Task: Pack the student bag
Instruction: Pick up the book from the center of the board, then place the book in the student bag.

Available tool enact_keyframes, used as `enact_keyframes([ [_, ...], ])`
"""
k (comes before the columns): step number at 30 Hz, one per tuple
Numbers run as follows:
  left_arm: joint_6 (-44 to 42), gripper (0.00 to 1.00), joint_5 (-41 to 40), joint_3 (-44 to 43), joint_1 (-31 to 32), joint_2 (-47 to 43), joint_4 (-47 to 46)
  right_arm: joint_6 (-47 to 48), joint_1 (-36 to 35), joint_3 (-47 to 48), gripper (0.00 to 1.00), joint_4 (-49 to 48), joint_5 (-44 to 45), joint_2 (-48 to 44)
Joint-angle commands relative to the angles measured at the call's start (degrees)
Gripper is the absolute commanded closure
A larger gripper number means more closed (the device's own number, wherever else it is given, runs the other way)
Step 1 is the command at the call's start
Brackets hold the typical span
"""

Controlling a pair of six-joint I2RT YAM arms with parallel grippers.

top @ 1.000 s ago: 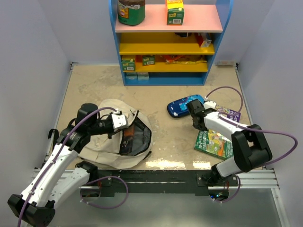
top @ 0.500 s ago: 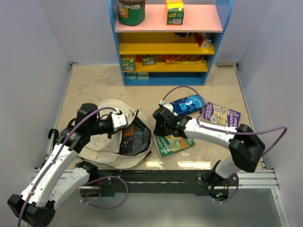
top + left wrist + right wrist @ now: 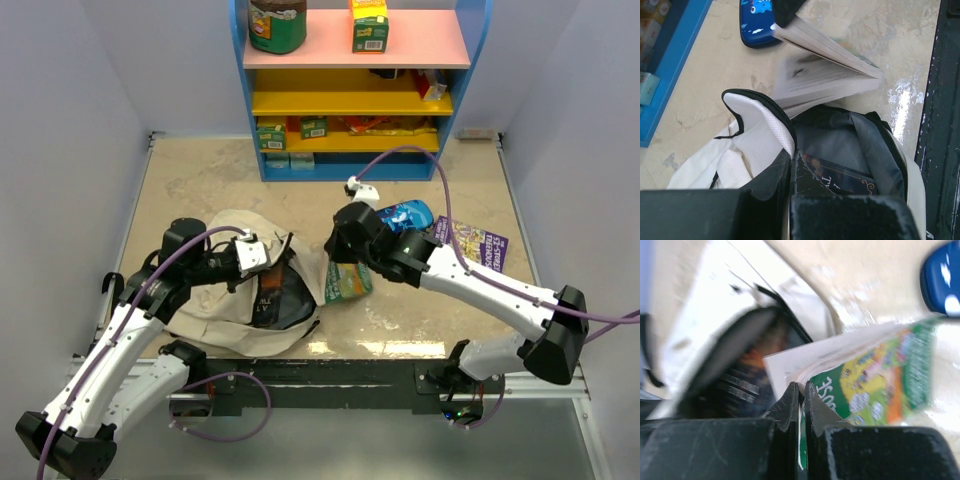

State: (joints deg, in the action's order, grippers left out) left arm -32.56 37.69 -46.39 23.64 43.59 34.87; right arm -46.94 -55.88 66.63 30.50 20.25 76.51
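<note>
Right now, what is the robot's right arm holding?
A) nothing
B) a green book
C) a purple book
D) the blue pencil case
B: the right gripper is pinched shut on the green book beside the student bag, while the blue pencil case lies on the table.

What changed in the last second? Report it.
The right gripper, shut on the green illustrated paperback book, carried it left to the mouth of the beige canvas backpack. The left gripper still holds the backpack's rim open; blue pencil case and purple book unmoved.
</note>
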Motion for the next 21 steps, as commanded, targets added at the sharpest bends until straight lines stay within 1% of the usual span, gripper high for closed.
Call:
enact_keyframes([
  [1, 0.8, 1.00, 2.3, -2.1, 0.1, -0.6, -3.6, 2.0, -0.4, 11.3, 1.00, -0.4, 2.5, 0.5],
  [3, 0.7, 1.00, 2.3, -2.2, 0.1, -0.5, -3.2, 1.9, -0.6, 13.8, 1.00, -1.5, 1.2, 0.9],
  [7, 1.3, 1.00, 2.3, -3.0, 0.1, -0.4, -3.2, -0.2, -1.7, 12.5, 1.00, -6.0, -2.4, 2.3],
  [10, 1.4, 1.00, 2.4, -3.4, 0.1, -0.4, -3.2, -2.4, -2.6, 9.4, 1.00, -10.5, -6.1, 5.0],
  [14, 1.5, 1.00, 2.4, -3.3, 0.1, -0.3, -3.3, -5.4, -4.2, 3.0, 1.00, -15.7, -10.6, 8.1],
  [21, 2.9, 1.00, 3.0, -3.1, 0.1, -0.4, -4.6, -7.4, -6.4, -0.1, 1.00, -22.0, -11.3, 12.3],
])
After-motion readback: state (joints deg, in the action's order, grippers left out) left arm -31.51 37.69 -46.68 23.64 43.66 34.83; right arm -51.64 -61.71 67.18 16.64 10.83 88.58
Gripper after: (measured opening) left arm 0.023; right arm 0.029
